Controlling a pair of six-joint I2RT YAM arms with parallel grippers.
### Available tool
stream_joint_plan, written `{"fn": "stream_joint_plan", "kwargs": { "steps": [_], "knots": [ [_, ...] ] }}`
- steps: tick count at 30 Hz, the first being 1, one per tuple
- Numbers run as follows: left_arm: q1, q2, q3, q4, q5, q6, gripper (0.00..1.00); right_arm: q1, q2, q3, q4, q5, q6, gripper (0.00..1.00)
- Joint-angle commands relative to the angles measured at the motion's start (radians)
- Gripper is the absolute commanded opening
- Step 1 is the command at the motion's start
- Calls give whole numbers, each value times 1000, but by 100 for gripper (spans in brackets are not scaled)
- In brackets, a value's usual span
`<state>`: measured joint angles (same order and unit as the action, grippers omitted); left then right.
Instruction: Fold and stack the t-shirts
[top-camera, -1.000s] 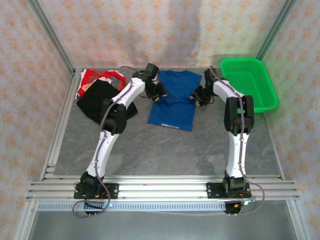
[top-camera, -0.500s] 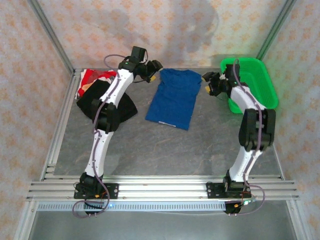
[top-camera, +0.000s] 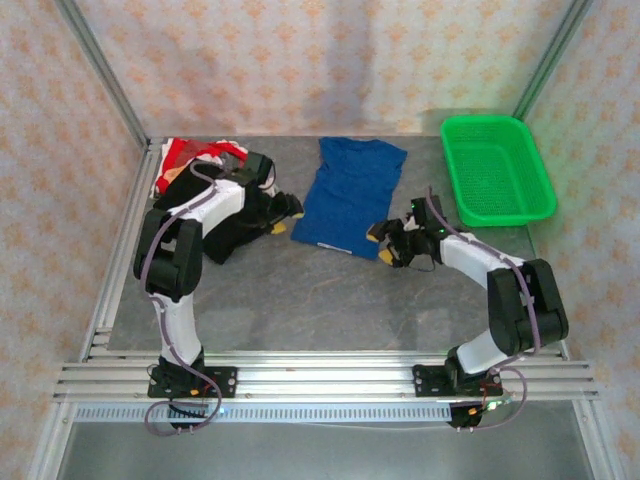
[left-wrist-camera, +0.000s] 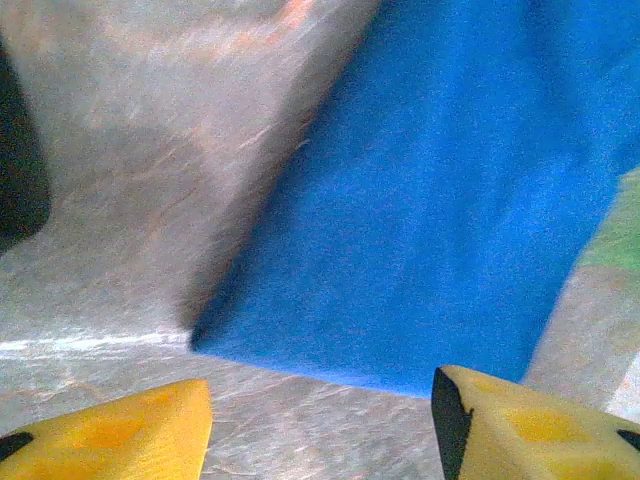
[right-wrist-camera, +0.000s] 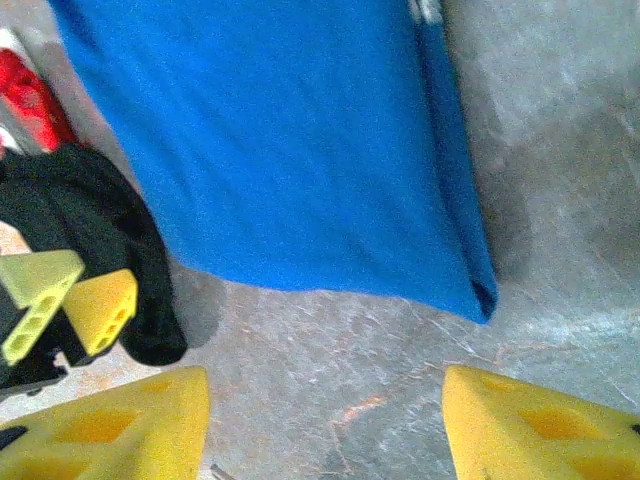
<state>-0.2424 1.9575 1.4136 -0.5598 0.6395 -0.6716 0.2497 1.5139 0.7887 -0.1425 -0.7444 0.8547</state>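
**A:** How do the fingers stand?

**B:** Both pairs are apart, with nothing between them but bare table (top-camera: 330, 290). The left gripper (top-camera: 286, 218) hangs low, just off the near left corner of the blue t-shirt (top-camera: 350, 195). The right gripper (top-camera: 380, 245) sits just off its near right corner.

**A:** And the shirt itself?

**B:** It lies flat toward the back middle, with its sides apparently turned in to make a long, narrow panel. The black t-shirt (top-camera: 225, 237) is heaped to its left under the left arm, with the red-patterned t-shirt (top-camera: 185, 152) behind it. The green basket (top-camera: 545, 195) is well apart on the right.

**A:** How will it handle?

**B:** I'd judge it light, limp cloth with no stiffness. It will sag and drag, and the layers may slide apart. Pinch the two hem corners through every layer, then lift them evenly together.
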Motion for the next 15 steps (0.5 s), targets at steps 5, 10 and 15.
{"fn": "stream_joint_plan", "kwargs": {
  "steps": [5, 10, 15],
  "knots": [
    [-9, 24, -80, 139, 34, 27, 57, 34, 79, -40, 159, 56, 82, 58],
    [-10, 73, -63, 168, 4, 4, 56, 40, 150, -39, 203, 74, 96, 57],
    [-20, 133, -20, 195, -2, -18, 53, 40, 236, -3, 255, 86, 116, 51]
  ]
}}
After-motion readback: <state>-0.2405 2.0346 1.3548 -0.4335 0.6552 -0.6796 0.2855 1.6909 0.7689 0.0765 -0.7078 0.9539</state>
